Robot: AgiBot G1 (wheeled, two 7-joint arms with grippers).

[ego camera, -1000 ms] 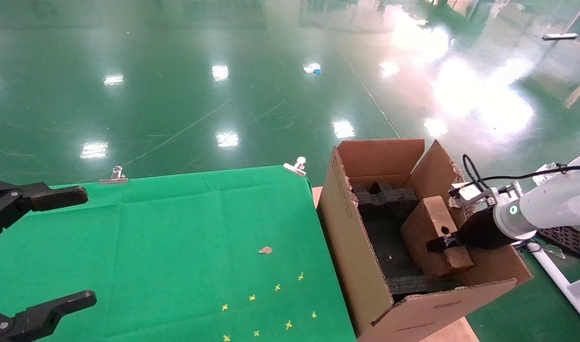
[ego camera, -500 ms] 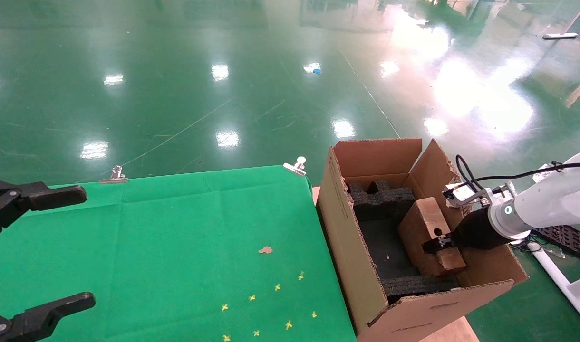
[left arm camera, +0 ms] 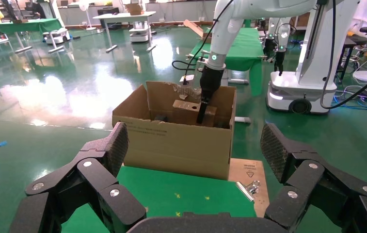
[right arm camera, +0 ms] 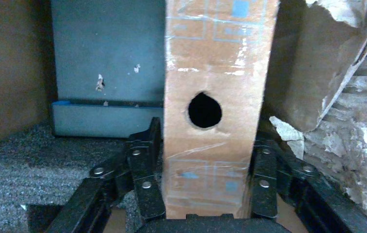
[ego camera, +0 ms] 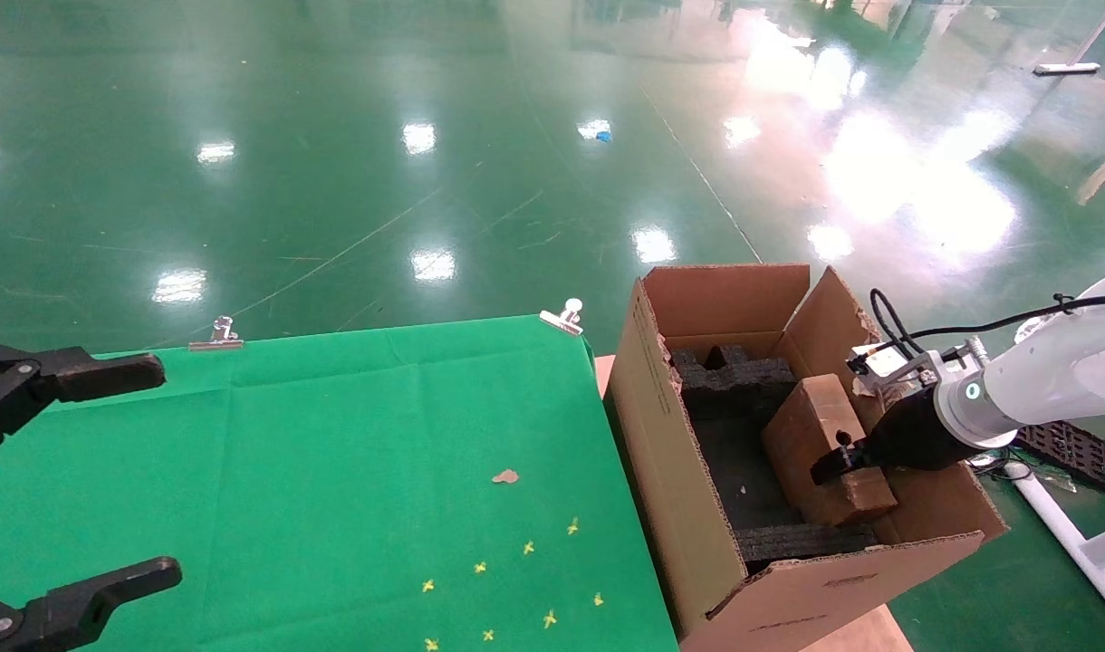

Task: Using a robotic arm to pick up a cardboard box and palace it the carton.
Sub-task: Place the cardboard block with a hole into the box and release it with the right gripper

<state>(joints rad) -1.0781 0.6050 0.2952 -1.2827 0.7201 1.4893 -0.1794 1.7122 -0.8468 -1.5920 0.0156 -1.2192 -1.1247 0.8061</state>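
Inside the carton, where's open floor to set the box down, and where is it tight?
Free: the dark floor strip between the carton's left wall and the cardboard box, bordered by foam blocks at the back and a foam strip in front. Tight: the right side, where the right gripper clamps the box against the torn flap.

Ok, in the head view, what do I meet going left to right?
Left gripper → silver clip on the green cloth → second clip → carton → cardboard box → right gripper → white robotic arm.
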